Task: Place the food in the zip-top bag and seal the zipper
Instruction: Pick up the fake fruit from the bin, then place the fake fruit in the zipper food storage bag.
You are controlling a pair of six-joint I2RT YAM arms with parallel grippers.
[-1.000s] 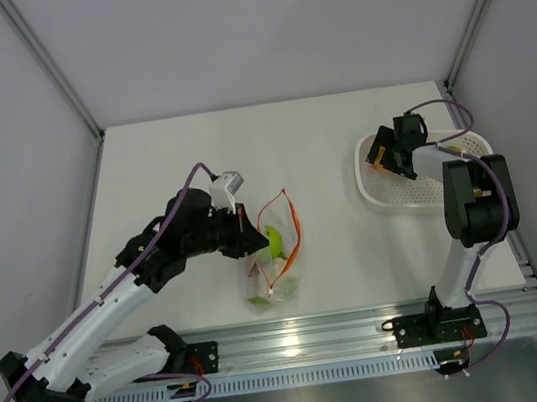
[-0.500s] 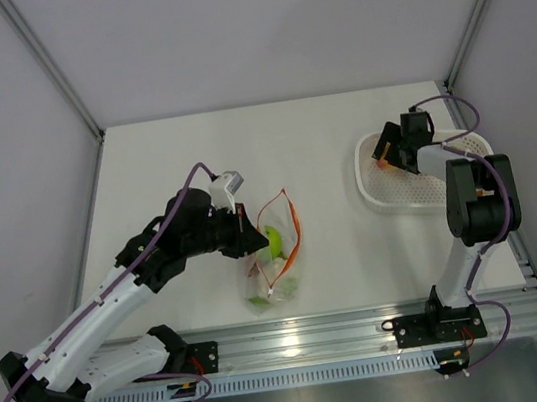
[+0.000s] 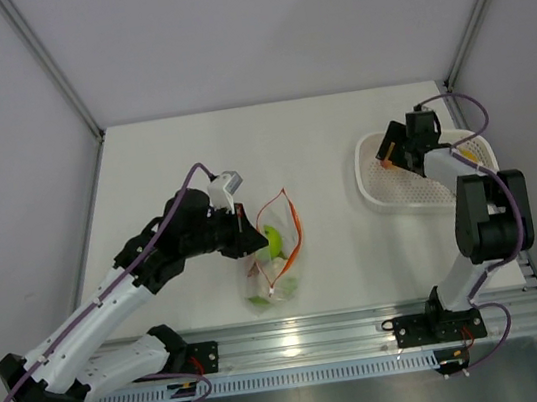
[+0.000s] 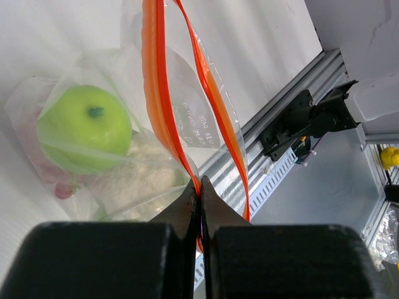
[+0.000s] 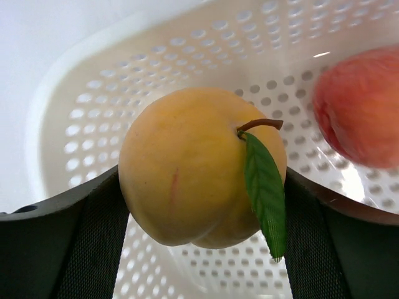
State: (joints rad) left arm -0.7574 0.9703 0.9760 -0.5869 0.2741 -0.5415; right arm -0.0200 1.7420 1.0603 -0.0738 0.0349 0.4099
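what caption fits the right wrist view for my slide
Right claw clamped on a yellow peach over the white basket, a red fruit lying inside.

left arm (image 3: 111, 295) is stretched out long and low from its base, reaching up and to the right, and the left gripper (image 3: 245, 227) has its jaws pinched tight together on the zipper (image 4: 153, 93). right arm (image 3: 482, 209) stands tall and folded, wrist angled left, right gripper (image 3: 389, 151) spread wide with a finger pressed on each side of a yellow peach (image 5: 187, 168)
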